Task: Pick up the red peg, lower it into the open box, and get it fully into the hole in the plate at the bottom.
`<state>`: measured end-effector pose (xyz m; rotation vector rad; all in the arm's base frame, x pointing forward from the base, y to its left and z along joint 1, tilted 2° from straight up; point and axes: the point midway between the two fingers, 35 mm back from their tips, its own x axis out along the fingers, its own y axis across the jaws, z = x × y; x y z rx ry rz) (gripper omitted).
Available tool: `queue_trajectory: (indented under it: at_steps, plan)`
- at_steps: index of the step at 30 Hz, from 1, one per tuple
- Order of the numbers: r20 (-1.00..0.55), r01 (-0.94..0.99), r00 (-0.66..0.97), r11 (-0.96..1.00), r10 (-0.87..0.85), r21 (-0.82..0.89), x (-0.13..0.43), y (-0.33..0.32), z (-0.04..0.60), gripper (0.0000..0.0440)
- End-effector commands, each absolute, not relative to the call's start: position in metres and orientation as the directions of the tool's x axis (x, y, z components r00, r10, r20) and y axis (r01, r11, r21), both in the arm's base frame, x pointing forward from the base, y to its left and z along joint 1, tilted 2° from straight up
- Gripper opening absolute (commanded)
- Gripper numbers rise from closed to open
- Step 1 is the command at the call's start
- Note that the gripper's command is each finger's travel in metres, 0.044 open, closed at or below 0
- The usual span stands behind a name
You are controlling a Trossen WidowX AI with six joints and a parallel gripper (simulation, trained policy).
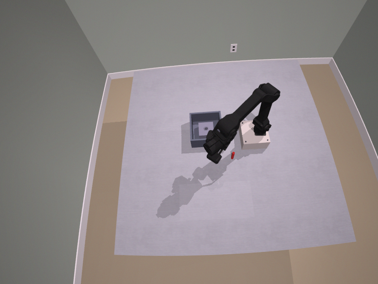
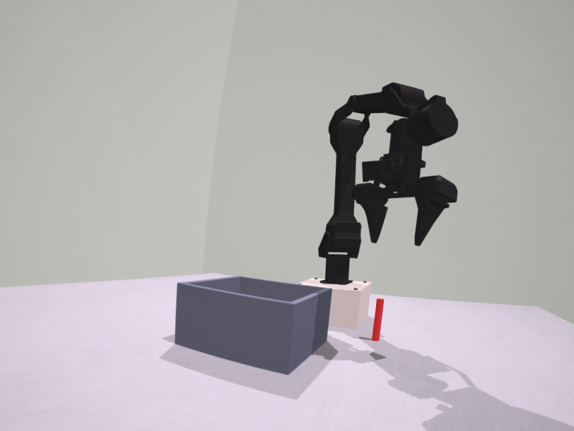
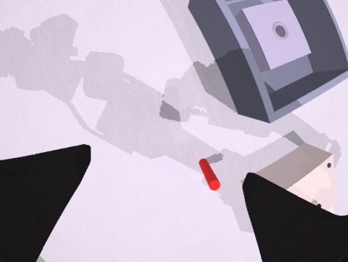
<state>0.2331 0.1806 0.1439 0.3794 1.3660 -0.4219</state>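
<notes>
Here we are with the black two-fingered end effector [image 2: 396, 244] [image 3: 169, 168] hanging well above the pale lilac worktop [image 1: 213, 201] [image 2: 92, 324] [image 3: 146, 219], and we see it wide open! Its two tapering black fingers stand far apart, pointing downward, with nothing between them; it grips nothing and touches nothing.

And there's our slim red cylindrical peg [image 1: 232, 155] [image 2: 378, 319] [image 3: 209, 174], standing on the worktop below the fingertips, apart from both of them. From the wrist we catch it in the gap between the two dark fingers, nearer the one on the right of that view. It's on its end, and in the exterior view it looks slightly tilted; whether it truly leans, we can't tell.

Over to the side of the end effector, lower down, we have the open slate-blue rectangular box [image 1: 195, 142] [image 2: 234, 324] [image 3: 223, 62], and inside it the pale square plate [image 1: 201, 131] [image 3: 263, 40] with its round hole showing, no peg in it. On the arm's base side, the pale pink block [image 1: 256, 146] [image 2: 357, 306] [image 3: 281, 166] sits near the peg, the black arm [image 1: 247, 106] [image 2: 345, 180] rising from its top.
</notes>
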Motion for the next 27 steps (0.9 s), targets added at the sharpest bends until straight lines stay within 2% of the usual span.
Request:
queue_trajectory:
  at_steps: [1, 14, 27]
  plan:
    - [-0.992, 0.530, 0.085, 0.847, -0.095, -0.036, 0.215, 0.174, 0.135, 0.0440]
    - [-0.984, 0.591, -0.065, 0.788, -0.165, -0.171, 0.181, 0.156, 0.097, 0.0440]
    - [-0.977, 0.624, -0.113, 0.753, -0.179, -0.210, 0.171, 0.149, 0.054, 0.0440]
